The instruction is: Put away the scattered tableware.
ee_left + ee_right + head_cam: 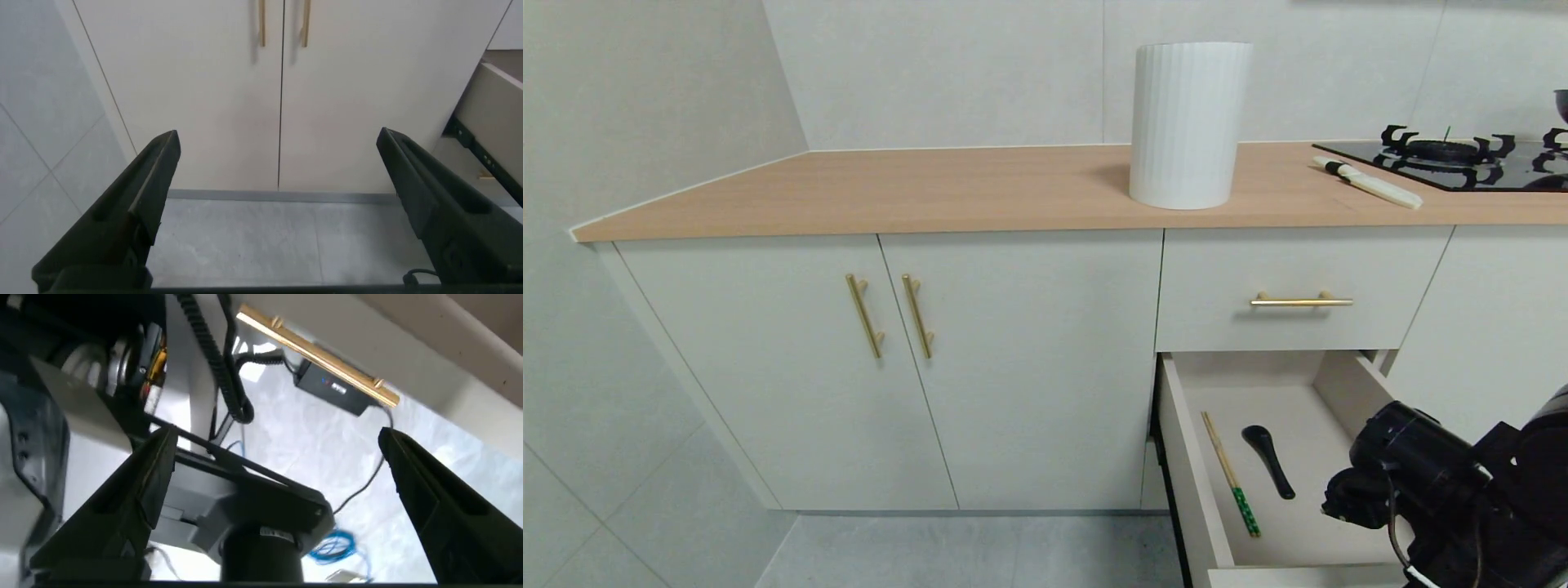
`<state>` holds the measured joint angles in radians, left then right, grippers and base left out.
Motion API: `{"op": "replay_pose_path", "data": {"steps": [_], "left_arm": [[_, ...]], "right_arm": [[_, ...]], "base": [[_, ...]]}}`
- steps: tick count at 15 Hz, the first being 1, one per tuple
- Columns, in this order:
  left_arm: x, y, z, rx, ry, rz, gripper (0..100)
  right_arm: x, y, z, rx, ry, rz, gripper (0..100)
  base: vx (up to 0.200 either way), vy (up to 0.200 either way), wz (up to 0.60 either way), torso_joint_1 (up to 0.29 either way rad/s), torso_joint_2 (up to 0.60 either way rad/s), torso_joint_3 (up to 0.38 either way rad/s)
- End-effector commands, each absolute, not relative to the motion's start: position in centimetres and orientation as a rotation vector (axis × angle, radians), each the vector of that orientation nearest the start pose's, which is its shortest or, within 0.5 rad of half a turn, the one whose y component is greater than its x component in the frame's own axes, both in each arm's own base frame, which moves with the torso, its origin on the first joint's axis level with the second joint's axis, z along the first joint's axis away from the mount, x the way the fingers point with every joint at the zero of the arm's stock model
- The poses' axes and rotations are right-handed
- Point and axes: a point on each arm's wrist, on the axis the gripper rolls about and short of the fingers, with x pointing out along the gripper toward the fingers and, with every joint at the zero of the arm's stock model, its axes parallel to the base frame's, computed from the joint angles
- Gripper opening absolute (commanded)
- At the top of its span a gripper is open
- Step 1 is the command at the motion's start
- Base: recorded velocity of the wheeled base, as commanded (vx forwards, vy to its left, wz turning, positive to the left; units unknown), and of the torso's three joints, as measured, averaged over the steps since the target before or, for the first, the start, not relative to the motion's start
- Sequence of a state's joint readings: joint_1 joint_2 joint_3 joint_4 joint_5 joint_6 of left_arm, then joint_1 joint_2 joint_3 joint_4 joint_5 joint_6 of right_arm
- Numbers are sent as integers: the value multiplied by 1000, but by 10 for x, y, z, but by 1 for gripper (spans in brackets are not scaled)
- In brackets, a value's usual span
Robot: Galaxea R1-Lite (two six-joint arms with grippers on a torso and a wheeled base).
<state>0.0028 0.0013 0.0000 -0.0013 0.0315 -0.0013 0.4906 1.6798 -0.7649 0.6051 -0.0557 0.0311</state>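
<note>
Tableware left out on the counter point(931, 188) comes down to one piece as far as I can see: a cream utensil point(1368, 181) with a dark band, lying flat near the front edge, just beside the hob point(1454, 159) and at 3 o'clock from the white ribbed canister point(1190, 122). Its long axis runs from 10 o'clock to 4 o'clock in the head view, with the banded end at the 10 o'clock tip.

The chopsticks point(1230, 486) and the black spoon point(1267, 460) lie side by side, apart from each other, on the floor of the open lower drawer point(1188, 474), both running roughly 11 to 5 o'clock.

My right arm point(1421, 482) sits low at the drawer's 3 o'clock corner. The right end effector point(278, 445) is spread wide and holds nothing; its camera looks down at a gold pull point(319, 359), which I take to be the drawer front's. From that arm the cream utensil lies at about 12 o'clock, well apart and up on the counter.

The left end effector point(278, 147) is also spread wide and holds nothing. It faces the cabinet doors point(890, 359) low down, at 9 o'clock from the drawer.

I judge the right arm the nearer one. It will need to rise above counter level and turn its fingers across that 10-to-4 line to close over the utensil's narrow width.
</note>
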Motion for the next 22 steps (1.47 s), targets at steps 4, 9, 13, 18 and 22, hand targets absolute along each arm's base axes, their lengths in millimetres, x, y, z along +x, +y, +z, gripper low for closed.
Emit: {"op": "replay_pose_path", "data": {"steps": [4,9,13,18,22], "left_arm": [[-23,1,76,-2,0,35,100],[-23,1,76,-2,0,35,100],[-23,1,76,-2,0,35,100],[-23,1,76,-2,0,35,100],[-23,1,76,-2,0,35,100]], "right_arm": [[195,101,97,-348,1497,211,100],[209,105,95,-285,1490,101,100],[219,100,98,-240,1466,46,100],[233,90,95,-222,1398,-35,100],[244,82,97,-161,1319,-61,100]], "base": [[0,0,0,0,0,0],[0,0,0,0,0,0],[0,0,0,0,0,0],[0,0,0,0,0,0],[0,0,0,0,0,0]]}}
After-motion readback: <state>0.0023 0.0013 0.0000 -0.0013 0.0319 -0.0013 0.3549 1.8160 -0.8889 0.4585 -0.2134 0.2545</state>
